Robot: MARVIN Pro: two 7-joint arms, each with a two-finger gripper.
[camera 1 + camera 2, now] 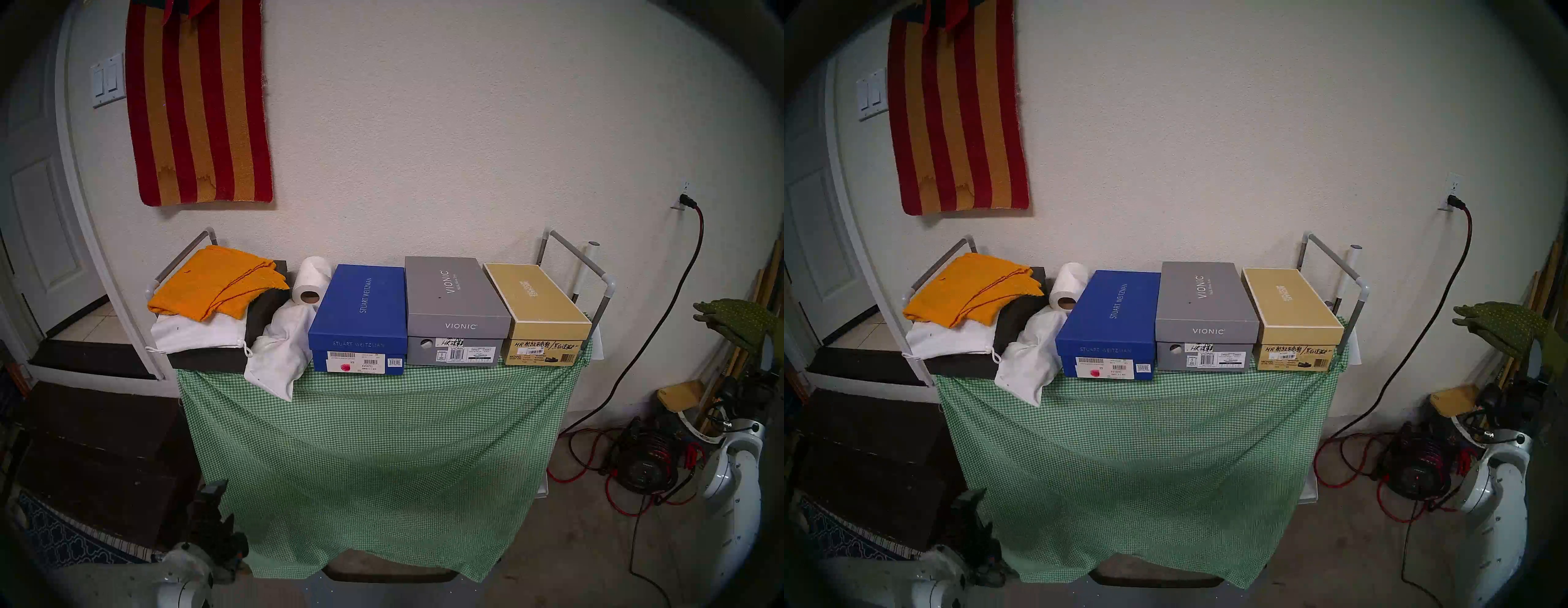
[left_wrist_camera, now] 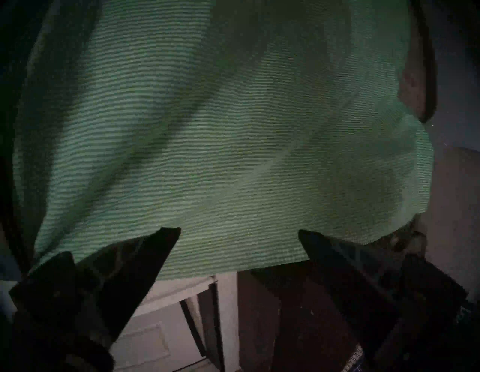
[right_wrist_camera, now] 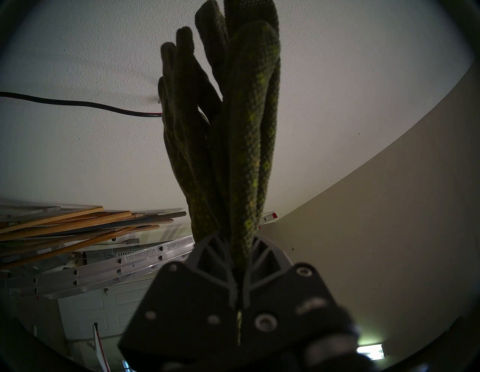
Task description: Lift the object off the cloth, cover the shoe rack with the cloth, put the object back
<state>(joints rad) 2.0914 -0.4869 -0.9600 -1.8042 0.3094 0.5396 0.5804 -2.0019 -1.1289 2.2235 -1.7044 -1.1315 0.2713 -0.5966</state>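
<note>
The green-and-white checked cloth (image 1: 373, 446) hangs down the front of the shoe rack (image 1: 581, 259), its top edge pinned under the boxes on the top shelf. Low at the cloth's bottom left corner, my left gripper (image 2: 237, 231) is open. The fabric (image 2: 220, 143) hangs just beyond its fingertips and none of it is clamped. The olive-green dotted gloves (image 1: 738, 322) hang in the air far to the right of the rack. My right gripper (image 3: 235, 241) is shut on the gloves (image 3: 233, 130) at their cuffs, and they stick out past the fingers. The lower shelves are hidden behind the cloth.
On the top shelf stand a blue shoebox (image 1: 360, 314), a grey one (image 1: 454, 305) and a tan one (image 1: 539, 310). A paper roll (image 1: 312, 280), white bags (image 1: 280, 352) and a folded orange cloth (image 1: 216, 280) lie to their left. Dark steps stand left of the rack, and a cable reel (image 1: 645, 463) sits on the floor to its right.
</note>
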